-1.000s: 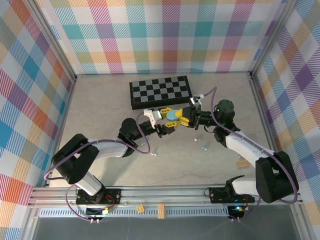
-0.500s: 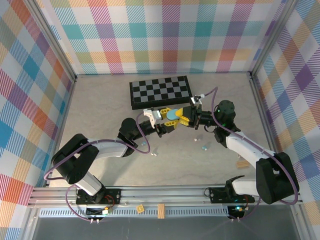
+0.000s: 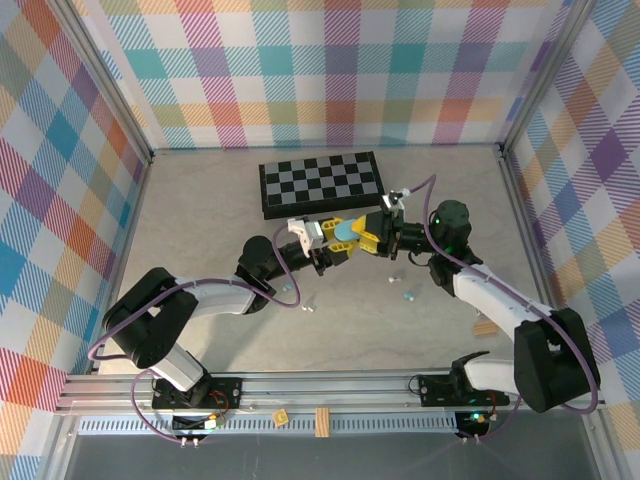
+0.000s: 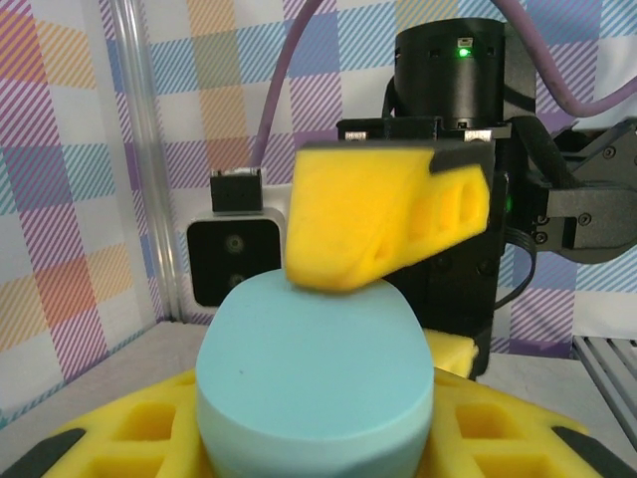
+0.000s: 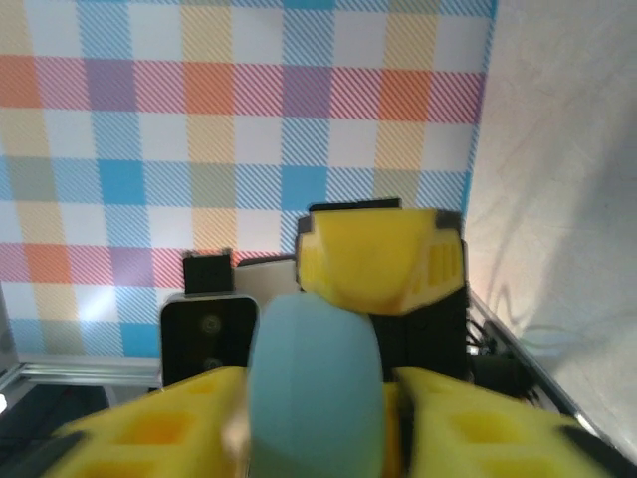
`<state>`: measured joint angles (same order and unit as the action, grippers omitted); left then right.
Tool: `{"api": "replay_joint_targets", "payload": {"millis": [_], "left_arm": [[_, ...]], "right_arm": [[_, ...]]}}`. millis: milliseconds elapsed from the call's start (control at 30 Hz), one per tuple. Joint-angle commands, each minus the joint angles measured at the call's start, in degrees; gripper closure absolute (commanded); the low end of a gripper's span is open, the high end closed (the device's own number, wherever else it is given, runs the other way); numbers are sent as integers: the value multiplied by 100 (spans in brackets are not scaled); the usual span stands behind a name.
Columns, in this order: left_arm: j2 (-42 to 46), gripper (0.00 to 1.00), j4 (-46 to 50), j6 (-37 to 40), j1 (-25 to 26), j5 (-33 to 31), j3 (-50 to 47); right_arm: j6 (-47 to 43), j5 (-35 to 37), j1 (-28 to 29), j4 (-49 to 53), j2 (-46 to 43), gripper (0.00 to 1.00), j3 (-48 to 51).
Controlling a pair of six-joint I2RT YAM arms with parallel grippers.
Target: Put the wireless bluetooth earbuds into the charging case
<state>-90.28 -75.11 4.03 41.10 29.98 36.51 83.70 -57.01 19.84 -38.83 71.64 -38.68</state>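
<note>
Grippers meet tip to tip over the middle of the table (image 3: pixel 220 220), just in front of the checkerboard (image 3: pixel 320 184). From my overhead feed, the left gripper (image 3: pixel 335 245) reaches in from the left and the right gripper (image 3: pixel 367 238) from the right. The blue case (image 3: pixel 345 230) is lifted off the surface between them.

On the left wrist feed the case sits low and centred. That arm's yellow fingers (image 4: pixel 129 433) lie against both of its flanks, so I read the left side as clamped on it. One of the right arm's yellow fingers (image 4: pixel 383 214) rests on top of the case's rounded end.

On the right wrist feed the same case stands between that arm's own fingers (image 5: pixel 478 428), and the left arm's fingertip shows just above and behind it. I cannot tell from here whether the right fingers are pressing on the case or only flanking it.

Down on the table, right of the grippers and apart from them, lie a white earbud (image 3: pixel 392 281) and, just nearer the bases, a light blue earbud (image 3: pixel 408 296). Neither is touched by either arm. The case looks shut as far as I can see.
</note>
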Motion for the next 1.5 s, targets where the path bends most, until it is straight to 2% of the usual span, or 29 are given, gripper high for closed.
{"api": "replay_joint_targets", "payload": {"millis": [0, 67, 167, 300, 400, 600, 733, 900, 1233, 1467], "left_arm": [[53, 64, -234, -61, -33, 117, 107], [71, 64, -223, -65, -49, 120, 47], [120, 65, -206, -56, -92, 170, -62], [247, 65, -124, -138, -162, 366, -182], [377, 65, 161, -132, -214, 533, -247], [681, 65, 781, -197, -317, 885, -364], [818, 65, 1214, -297, -375, 1288, -240], [913, 65, 1273, -321, -375, 1531, -181], [1089, 65, 1405, -411, -375, 1639, -180], [1090, 65, 1414, -355, -375, 1692, -245]], "right_arm": [[-1839, 277, 3, 2150, -464, 41, -541], [-2679, 514, -23, 3205, -570, 33, -829], [-3539, 713, -70, 3919, -569, 24, -1180], [-5445, 1740, -74, 5345, -716, 18, -1772], [-6931, 2242, -44, 5887, -888, 14, -2018], [-9560, 2196, 308, 6205, -1280, 5, -2013], [-10759, 2318, 661, 6633, -1162, 1, -2150], [-10937, 2441, 907, 6610, -821, 0, -2326], [-10746, 3038, 926, 6217, -588, 1, -2465], [-10146, 3324, 925, 5747, -643, 3, -2499]]}}
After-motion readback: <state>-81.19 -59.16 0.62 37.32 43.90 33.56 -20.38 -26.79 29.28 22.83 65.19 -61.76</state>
